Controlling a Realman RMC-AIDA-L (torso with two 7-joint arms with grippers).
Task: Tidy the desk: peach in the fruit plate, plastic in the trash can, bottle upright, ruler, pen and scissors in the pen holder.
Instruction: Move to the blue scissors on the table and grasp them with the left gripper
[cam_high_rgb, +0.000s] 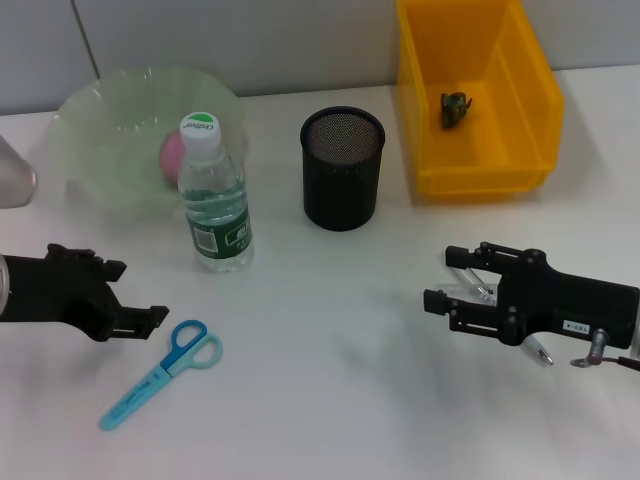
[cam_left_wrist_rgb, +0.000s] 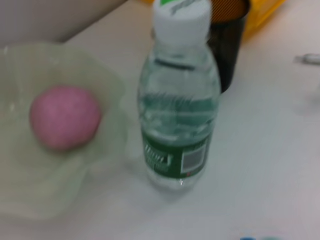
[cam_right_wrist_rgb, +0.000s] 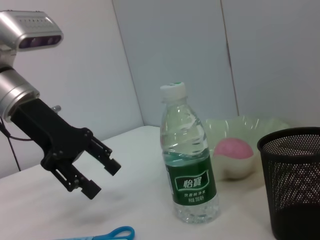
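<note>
- White counter (cam_high_rgb: 330, 400) carries one of each: fruit plate (cam_high_rgb: 100, 120), bottle (cam_high_rgb: 213, 195), pen holder (cam_high_rgb: 343, 168), trash can (cam_high_rgb: 480, 95), scissors (cam_high_rgb: 165, 372).
- One pink peach (cam_high_rgb: 170, 158) lies in the pale green plate; the bottle stands upright just beside the plate's near rim.
- One dark scrap (cam_high_rgb: 455, 107), probably the plastic, sits inside the yellow can at the far right edge.
- Black mesh holder stands between bottle and can, apart from both.
- Blue scissors lie flat near the front left, just beside the left gripper (cam_high_rgb: 140, 318), whose fingers are apart.
- Right gripper (cam_high_rgb: 450, 290) hovers low at the right, fingers apart over a pen (cam_high_rgb: 480, 290).
- Open counter lies between the two grippers.
</note>
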